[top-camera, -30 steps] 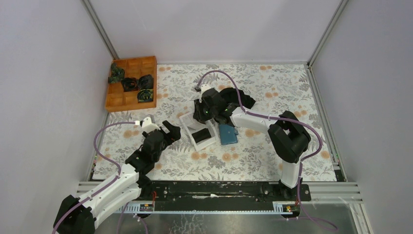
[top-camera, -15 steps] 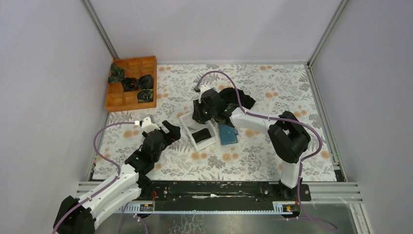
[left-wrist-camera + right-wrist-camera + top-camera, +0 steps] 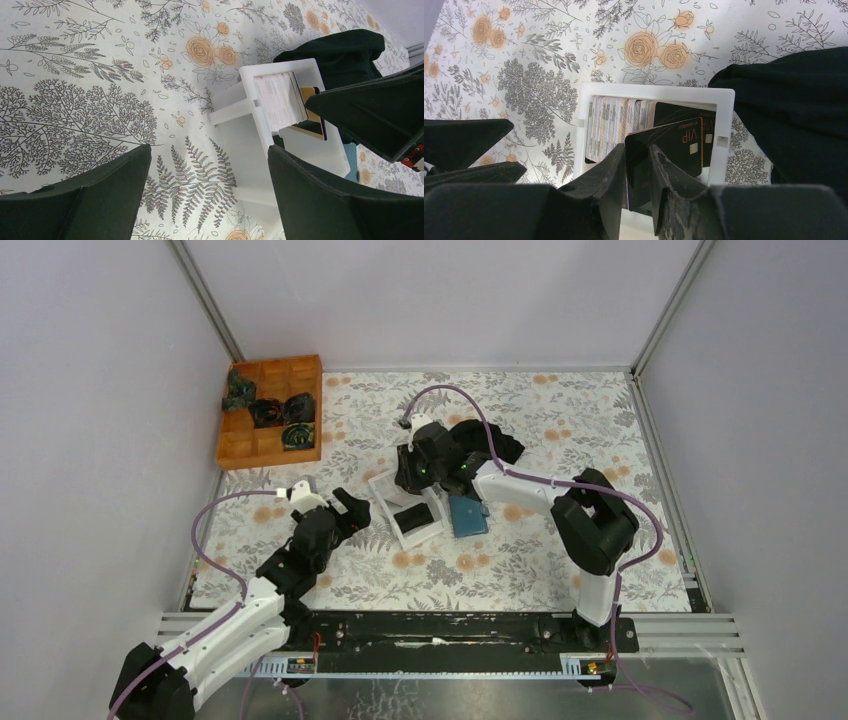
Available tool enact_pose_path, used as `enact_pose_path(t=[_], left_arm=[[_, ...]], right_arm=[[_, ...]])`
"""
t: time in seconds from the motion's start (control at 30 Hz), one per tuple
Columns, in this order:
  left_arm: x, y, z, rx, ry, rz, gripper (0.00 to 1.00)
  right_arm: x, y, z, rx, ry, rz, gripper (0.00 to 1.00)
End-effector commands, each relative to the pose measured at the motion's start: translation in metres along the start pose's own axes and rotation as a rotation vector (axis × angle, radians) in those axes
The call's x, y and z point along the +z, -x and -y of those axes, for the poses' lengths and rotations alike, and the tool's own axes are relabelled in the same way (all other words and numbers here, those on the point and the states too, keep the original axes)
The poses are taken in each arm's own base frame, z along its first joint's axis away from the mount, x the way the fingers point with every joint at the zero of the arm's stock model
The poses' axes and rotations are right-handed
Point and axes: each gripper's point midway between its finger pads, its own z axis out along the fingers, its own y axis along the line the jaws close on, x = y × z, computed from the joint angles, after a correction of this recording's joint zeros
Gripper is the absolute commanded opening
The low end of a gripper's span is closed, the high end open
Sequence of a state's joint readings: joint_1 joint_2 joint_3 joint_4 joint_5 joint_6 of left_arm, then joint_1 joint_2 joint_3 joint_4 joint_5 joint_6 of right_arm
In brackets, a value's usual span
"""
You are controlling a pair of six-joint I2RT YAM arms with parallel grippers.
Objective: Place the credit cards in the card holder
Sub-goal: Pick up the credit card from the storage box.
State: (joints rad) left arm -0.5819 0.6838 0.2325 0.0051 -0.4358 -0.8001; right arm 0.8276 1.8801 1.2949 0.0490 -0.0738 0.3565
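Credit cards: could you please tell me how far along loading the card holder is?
Done: nothing visibly; the card holder lies beside the white tray, no card showing. In hand: the right hand is closing on a black card in the tray; left hand open. Left: the stacked cards.

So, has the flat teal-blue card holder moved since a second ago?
No: the card holder lies exactly where it was, beside the white rectangular tray.

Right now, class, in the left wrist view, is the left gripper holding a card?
No, the left gripper stands wide open, with nothing between its fingers.
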Motion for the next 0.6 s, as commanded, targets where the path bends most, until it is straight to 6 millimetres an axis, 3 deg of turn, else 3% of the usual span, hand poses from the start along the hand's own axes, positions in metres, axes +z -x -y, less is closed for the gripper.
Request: enact_pose_path(t=[0.0,0.2,0.57], left_arm=[[-0.0011,0.0055,-0.0008,-0.007,0.009,0.025,0.94],[-0.0012,0.0041,-0.0022,-0.008,0.012,0.022,0.94],[-0.0022,0.0037,-0.0033,-0.016,0.01,0.025,0.94]], right_arm=[[-0.0241,0.0297,-0.0325,-0.004,0.091,0.071,0.3],[-0.028,0.0323,-0.0353,0.001,0.101,0.079,0.27],[-0.031,0.0284,-0.0269,-0.022,0.051,0.077,0.1]])
